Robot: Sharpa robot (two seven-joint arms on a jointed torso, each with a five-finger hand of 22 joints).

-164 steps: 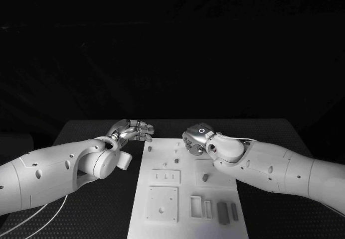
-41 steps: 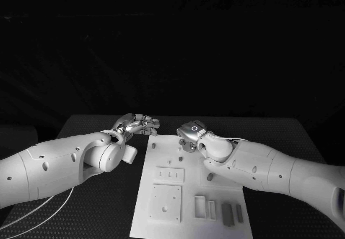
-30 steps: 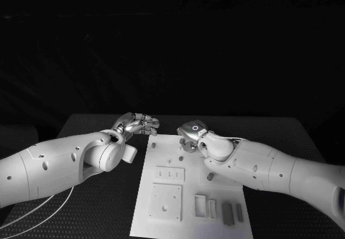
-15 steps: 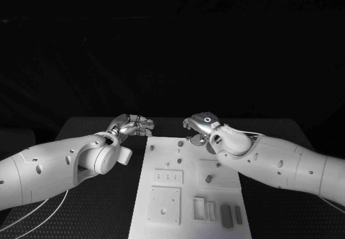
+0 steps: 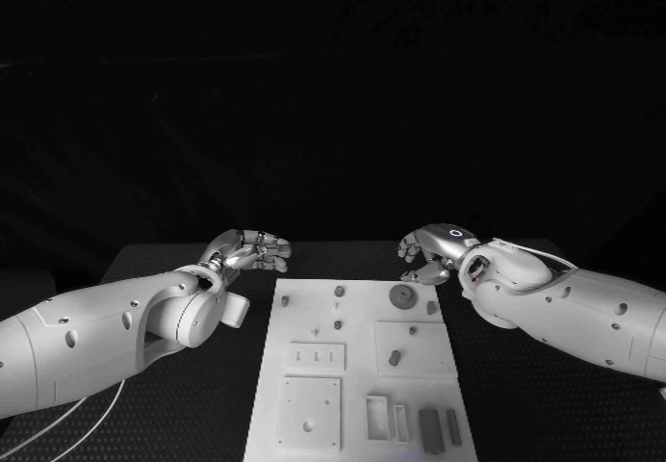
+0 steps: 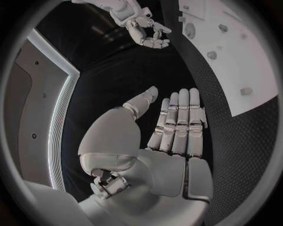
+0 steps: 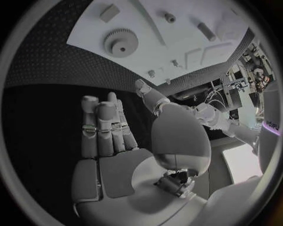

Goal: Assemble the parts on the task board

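In the head view, the board [image 5: 364, 361] is seen lying lengthwise in the middle of the table [image 5: 166, 260]. A gear [image 5: 402, 295] lies flat near the board's far right corner, with a small block [image 5: 432, 308] just beside it at the right edge. A peg [image 5: 339, 290] stands near the far edge, and another peg [image 5: 286, 300] near the left edge. A short part [image 5: 395, 358] is set in the raised square at the board's right side. Two dark bars [image 5: 439, 426] lie side by side at the near right corner. The left hand [image 5: 250, 252] is held above the table just beyond the board's far left corner, its fingers bent loosely and apart, with nothing in them. The right hand [image 5: 433, 252] is held above the table just beyond the far right corner, fingers curved and apart, nothing gripped.

In the left wrist view, the left hand [image 6: 171, 127] is shown with fingers straight and side by side, thumb apart, over the bare table beside the board [image 6: 247, 61]. The right hand [image 6: 144, 28] is seen beyond, fingers curled loosely and empty.

In the right wrist view, the right hand [image 7: 115, 132] is shown with fingers extended and thumb apart, holding nothing, above the table near the board's edge. The gear [image 7: 120, 42] lies flat on the board [image 7: 177, 47], with the block [image 7: 109, 12] near it.
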